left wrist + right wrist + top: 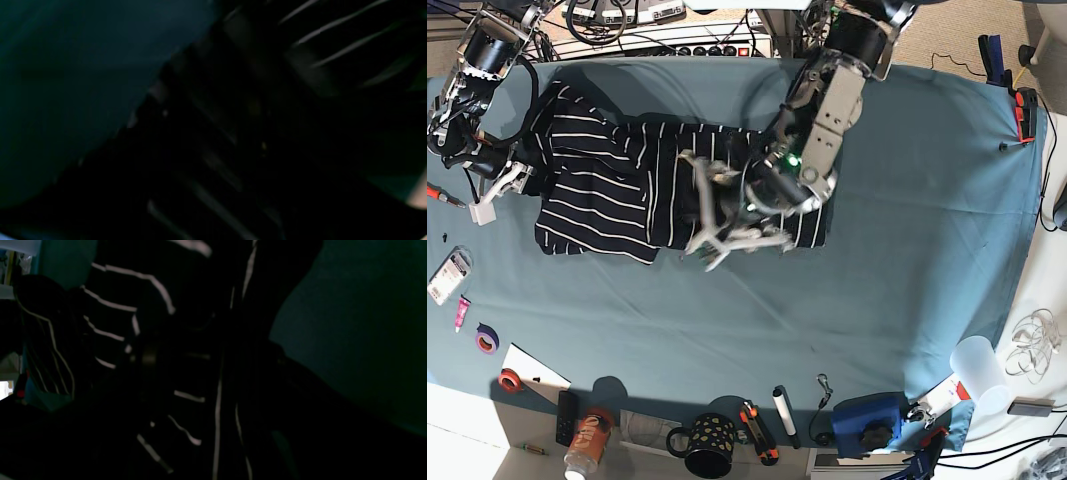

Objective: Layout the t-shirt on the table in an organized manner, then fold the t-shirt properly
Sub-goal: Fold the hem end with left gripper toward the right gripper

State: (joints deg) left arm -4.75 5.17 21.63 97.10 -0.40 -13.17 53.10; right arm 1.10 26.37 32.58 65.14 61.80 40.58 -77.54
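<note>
Wide teal-blue table (pixel 907 250) filling the base view, with the striped t-shirt (pixel 617 185) lying rumpled and partly bunched on its far left part, dark navy with thin white stripes. Left arm reaching down over the shirt's right end, its gripper (pixel 717 225) blurred above the fabric, fingers seemingly spread apart with nothing clearly pinched between them; wrist view too dark and smeared to confirm more. Right gripper (pixel 502 185) at the shirt's left edge, by the sleeve; cannot tell from the pictures whether open or clamped on cloth, the wrist view showing only black folds and stripes close up. Along the near table edge, well apart from the shirt: a blue box (pixel 867 420), a black mug with dots (pixel 709 445), an orange can (pixel 587 440), a white marker (pixel 785 415), an orange-handled tool (pixel 757 432). At the left edge: rolls of tape (pixel 487 338), a small pink tube (pixel 460 312). Translucent cup (pixel 980 365) at the near right corner.
</note>
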